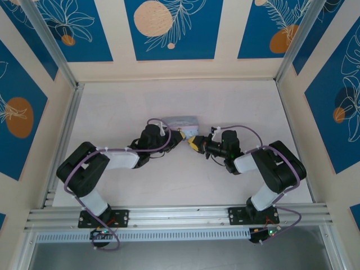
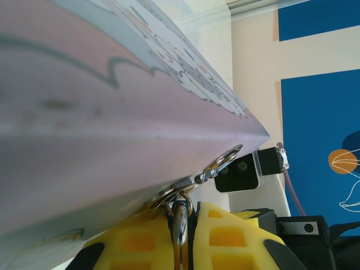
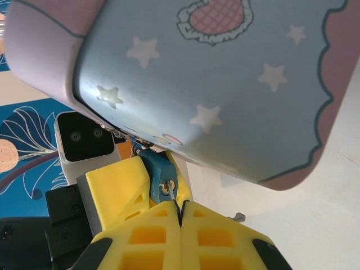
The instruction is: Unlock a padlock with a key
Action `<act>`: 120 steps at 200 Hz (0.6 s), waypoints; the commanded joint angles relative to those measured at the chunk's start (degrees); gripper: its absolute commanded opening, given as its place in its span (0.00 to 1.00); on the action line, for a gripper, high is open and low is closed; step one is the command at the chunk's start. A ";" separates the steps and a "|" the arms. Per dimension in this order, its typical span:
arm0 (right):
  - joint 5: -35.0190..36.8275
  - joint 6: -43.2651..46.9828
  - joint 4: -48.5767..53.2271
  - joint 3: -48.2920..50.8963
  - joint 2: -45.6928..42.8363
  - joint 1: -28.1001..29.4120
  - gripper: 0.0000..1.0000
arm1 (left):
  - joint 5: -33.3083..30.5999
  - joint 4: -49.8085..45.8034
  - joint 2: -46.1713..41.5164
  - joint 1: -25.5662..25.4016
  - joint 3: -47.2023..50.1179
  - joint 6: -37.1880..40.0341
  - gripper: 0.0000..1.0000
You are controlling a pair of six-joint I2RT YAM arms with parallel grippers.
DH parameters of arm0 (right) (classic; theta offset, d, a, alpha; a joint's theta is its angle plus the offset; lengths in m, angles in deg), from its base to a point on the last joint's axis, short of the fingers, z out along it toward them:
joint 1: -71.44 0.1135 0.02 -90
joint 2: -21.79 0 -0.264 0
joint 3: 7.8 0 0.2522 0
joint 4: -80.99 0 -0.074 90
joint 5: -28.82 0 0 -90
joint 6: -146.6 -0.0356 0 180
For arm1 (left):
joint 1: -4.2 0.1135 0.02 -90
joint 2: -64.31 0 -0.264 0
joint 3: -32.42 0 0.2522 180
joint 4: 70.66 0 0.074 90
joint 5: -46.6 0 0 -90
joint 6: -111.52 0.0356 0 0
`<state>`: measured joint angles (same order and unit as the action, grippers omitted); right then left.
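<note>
Bench (image 1: 112, 107) of pale board carries both arms, seen from above. From its base at 7 o'clock the left arm (image 1: 90, 169) bends in toward the centre. The left end effector (image 1: 178, 135) lies against the near edge of the pastel cartoon tin (image 1: 179, 121), which sits just to the 12 o'clock side of centre.

In the left wrist view its yellow pads (image 2: 140, 242) stand narrow, almost together. They pinch a thin metal piece hanging by the hasp rings (image 2: 225, 160) at the tin's lower edge. The right wrist view shows that piece to be the padlock (image 3: 158, 169), small and dark blue, held just under the tin's corner. A yellow pad of the left end effector is at its 9 o'clock side.

The key (image 3: 168, 189), a thin metal sliver, stands in the brass-rimmed keyhole on the padlock's 6 o'clock face. Below it the right end effector (image 3: 180, 208) is clamped on the key, its two yellow pads meeting around the shaft. From above, it sits at 4 o'clock of the tin, and the right arm (image 1: 270, 169) runs back to a base at 5 o'clock.
</note>
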<state>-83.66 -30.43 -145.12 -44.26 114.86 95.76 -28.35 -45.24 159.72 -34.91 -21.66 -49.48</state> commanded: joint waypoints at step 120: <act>-10.11 0.75 -13.98 -5.36 11.50 -3.51 0.00 | 5.41 8.99 -1.50 0.44 -0.30 -6.55 0.00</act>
<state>-91.22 -30.43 -157.39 -47.78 124.44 92.67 -28.35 -40.43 161.03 -34.04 -21.55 -55.14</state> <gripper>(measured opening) 0.063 0.098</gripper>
